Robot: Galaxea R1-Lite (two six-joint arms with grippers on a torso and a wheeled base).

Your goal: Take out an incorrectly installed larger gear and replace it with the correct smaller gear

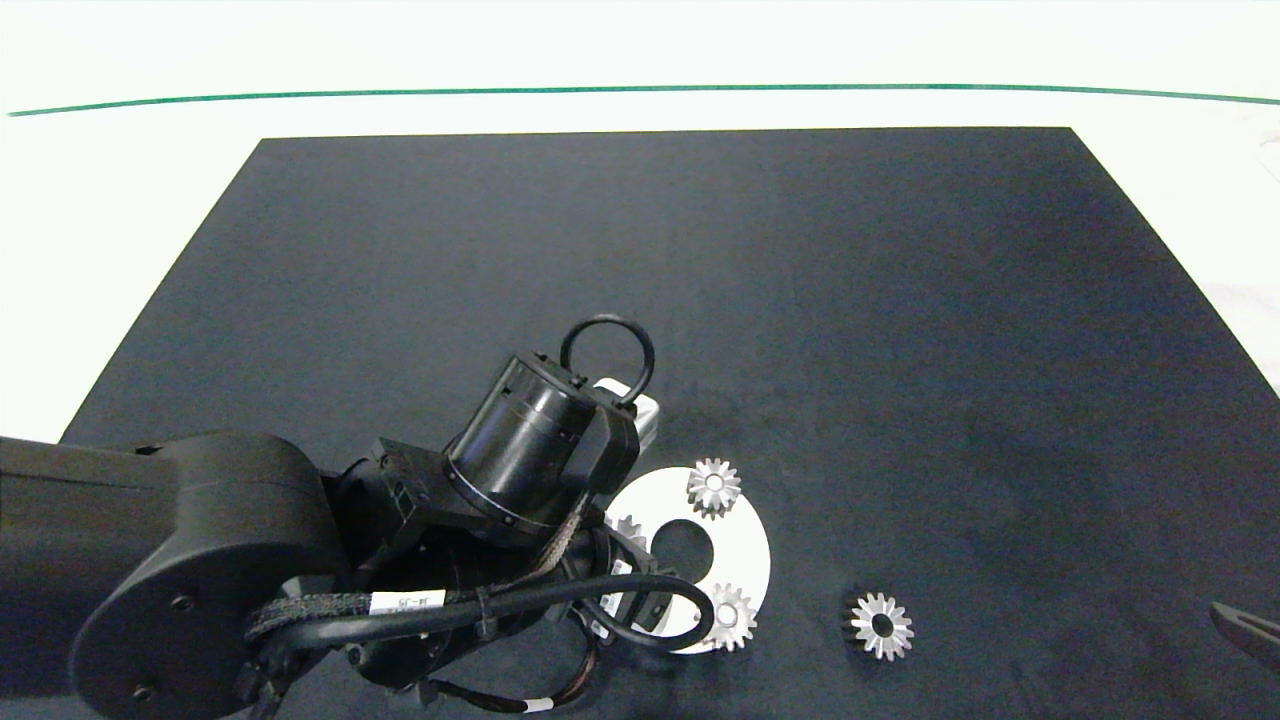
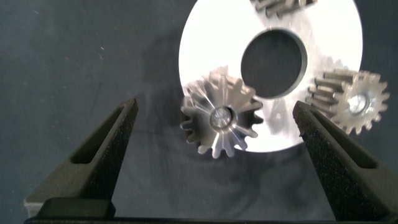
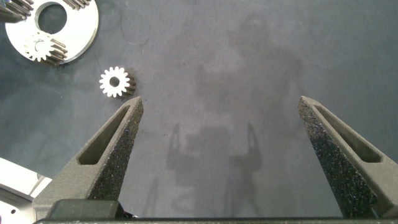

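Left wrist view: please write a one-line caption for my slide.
Open left pincer poised around the larger gear at the edge of the white disc.

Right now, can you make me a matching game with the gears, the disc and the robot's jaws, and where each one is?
1. larger gear
2. smaller gear
3. white disc
4. right jaws

A. lying alone on the black mat
B. open over bare mat, away from the disc
C. between the open left jaws
D. carrying three gears around its centre hole

Pairs: 1-C, 2-A, 3-D, 4-B
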